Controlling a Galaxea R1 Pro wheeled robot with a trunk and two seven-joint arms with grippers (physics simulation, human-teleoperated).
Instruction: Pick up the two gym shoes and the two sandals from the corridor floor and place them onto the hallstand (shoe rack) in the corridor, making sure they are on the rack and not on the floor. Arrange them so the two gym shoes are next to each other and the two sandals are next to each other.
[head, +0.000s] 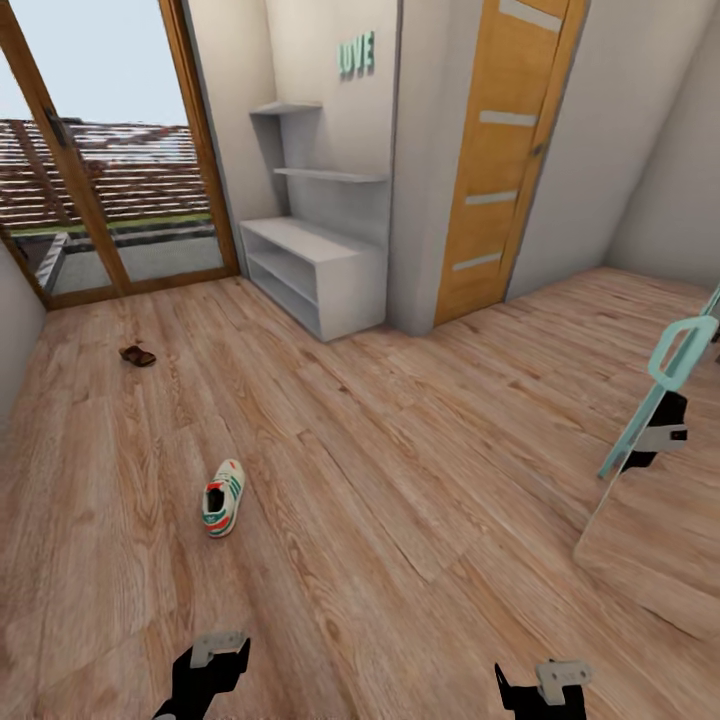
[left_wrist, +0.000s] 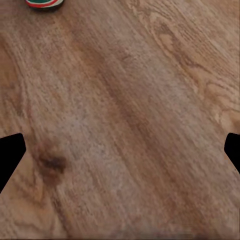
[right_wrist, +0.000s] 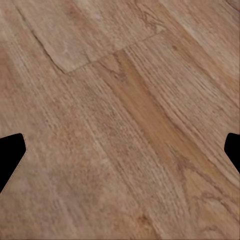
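One gym shoe (head: 223, 497), white with green stripes and a red heel patch, lies on the corridor floor (head: 400, 480) left of centre. Its edge also shows in the left wrist view as the gym shoe (left_wrist: 45, 3). A brown sandal (head: 137, 355) lies farther back on the left, near the glass door. The hallstand (head: 300, 245) stands against the far wall, its bench and tiers bare. My left gripper (head: 213, 660) (left_wrist: 120, 155) hangs open over bare planks, a short way in front of the shoe. My right gripper (head: 548, 688) (right_wrist: 120, 155) is open over bare floor too.
A tall glass door with a wooden frame (head: 100, 150) fills the far left. An orange wooden door (head: 500, 150) stands right of the hallstand. A teal-framed mirror (head: 650, 490) leans at the right, reflecting the robot's arm.
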